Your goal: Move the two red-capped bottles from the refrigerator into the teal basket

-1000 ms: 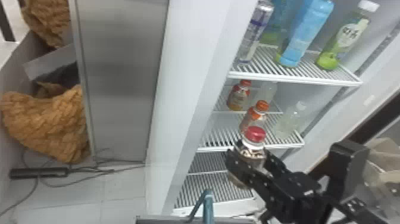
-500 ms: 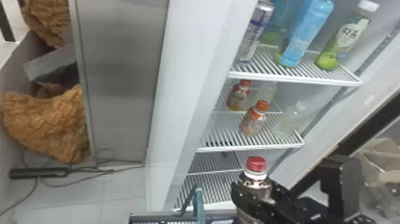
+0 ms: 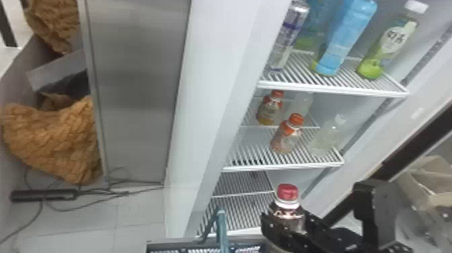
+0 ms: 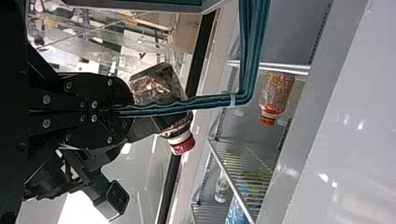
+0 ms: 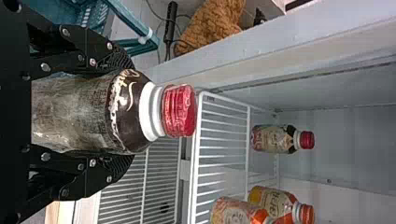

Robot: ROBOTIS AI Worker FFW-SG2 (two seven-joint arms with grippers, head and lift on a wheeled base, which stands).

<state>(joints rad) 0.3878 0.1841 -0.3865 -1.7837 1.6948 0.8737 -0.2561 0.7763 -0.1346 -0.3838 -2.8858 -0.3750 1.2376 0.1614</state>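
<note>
1. While the red-capped bottle (image 3: 288,208) is gripped cap-up by the right gripper (image 3: 285,218), whose fingers are parted only by its width, it is positioned in front of the lower shelves, near the teal basket (image 3: 188,240); the basket's handle (image 4: 177,106) is clamped between the closed fingers of the left gripper (image 4: 116,110).
2. The second red-capped bottle (image 5: 274,139) is seen upright inside the refrigerator (image 3: 218,101), apart from two orange-capped bottles (image 3: 286,134).
3. The shelf surfaces are formed of white parallel wires; on the upper shelf (image 3: 336,88) are stood a blue bottle (image 3: 346,37) and a white-capped green bottle (image 3: 390,43); on the middle shelf (image 3: 284,166) the orange-capped pair is set, with clear bottles beside.
4. The room is floored in pale tiles (image 3: 139,208), crossed by dark cables (image 3: 134,183); brown quilted fabric (image 3: 53,138) is heaped beside a grey metal panel (image 3: 138,84).
</note>
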